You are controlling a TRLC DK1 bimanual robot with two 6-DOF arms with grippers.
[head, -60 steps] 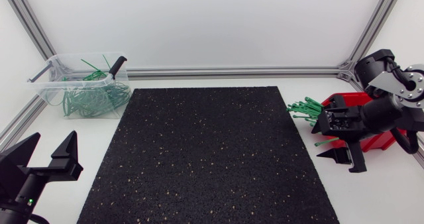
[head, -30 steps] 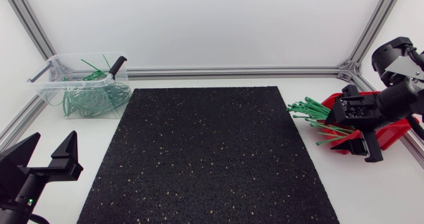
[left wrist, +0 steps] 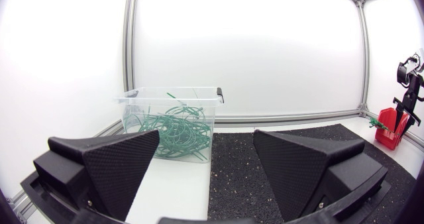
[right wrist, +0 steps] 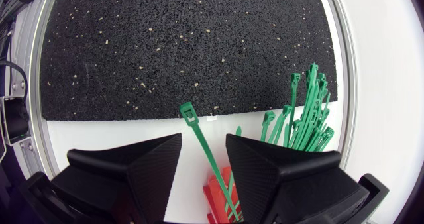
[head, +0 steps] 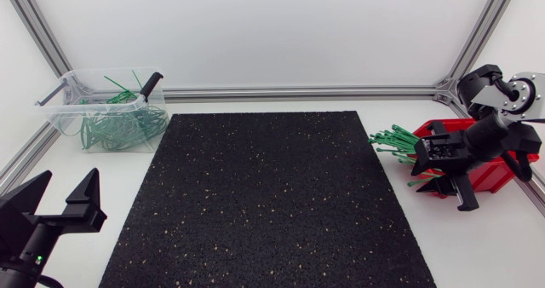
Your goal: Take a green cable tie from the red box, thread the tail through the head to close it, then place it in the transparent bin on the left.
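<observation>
The right end effector [head: 451,190] is seen back at the desk-side edge of the red plastic box [head: 492,175], at 3 o'clock, having swung out over the box half a second ago. Its fingers are narrowly parted, and one green nylon cable tie [right wrist: 199,136] is framed in the gap, not visibly clamped. A pick is judged imminent. The transparent plastic bin [head: 60,118] at 10 o'clock is not yet needed.

The right gripper [head: 452,192] is drawn back toward the mat [head: 264,194] from its place further over the red box [head: 492,174] half a second ago — though not as far out as a second ago. The arm's upper joint is brought lower again.
</observation>
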